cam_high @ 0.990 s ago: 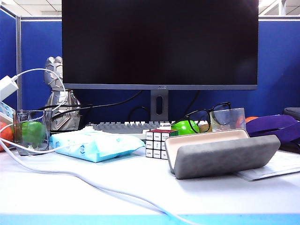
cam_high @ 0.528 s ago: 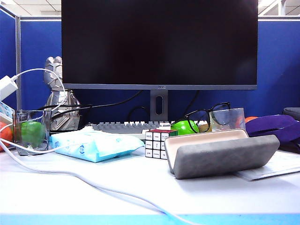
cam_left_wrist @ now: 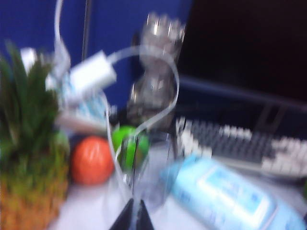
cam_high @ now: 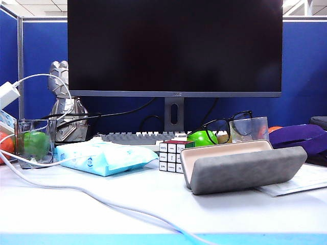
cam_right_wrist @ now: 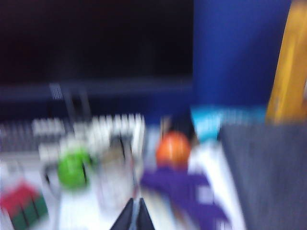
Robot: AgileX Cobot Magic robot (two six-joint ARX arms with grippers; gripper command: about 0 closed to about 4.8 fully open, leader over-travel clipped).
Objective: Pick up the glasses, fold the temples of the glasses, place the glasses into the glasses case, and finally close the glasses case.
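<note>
The glasses case (cam_high: pixel 242 168) lies open on the white desk (cam_high: pixel 153 204), right of centre and near the front edge, its grey lid tipped toward the viewer and the cream lining showing along the top. The glasses (cam_high: pixel 228 125) are behind it, farther back, their black frame propped against a clear glass (cam_high: pixel 249 129) with the temples (cam_high: pixel 202 128) unfolded. Just left of the case stands a Rubik's cube (cam_high: pixel 172 155), and behind that a green ball (cam_high: pixel 203 138). A pale blue tissue pack (cam_high: pixel 102 157) lies left of the cube, in front of a grey keyboard (cam_high: pixel 135 138) at the foot of the dark monitor (cam_high: pixel 173 46). At the far left a clear tumbler (cam_high: pixel 34 143) holds a green fruit, and a white cable (cam_high: pixel 92 196) runs across the desk. Neither arm appears in the exterior view. In the blurred left wrist view the left gripper (cam_left_wrist: pixel 133 218) shows only as dark fingertips pressed together with nothing between them, above the left part of the desk near the tumbler. In the equally blurred right wrist view the right gripper (cam_right_wrist: pixel 135 215) is likewise closed and empty, over the right part of the desk near a purple strap (cam_right_wrist: pixel 184 189).
</note>
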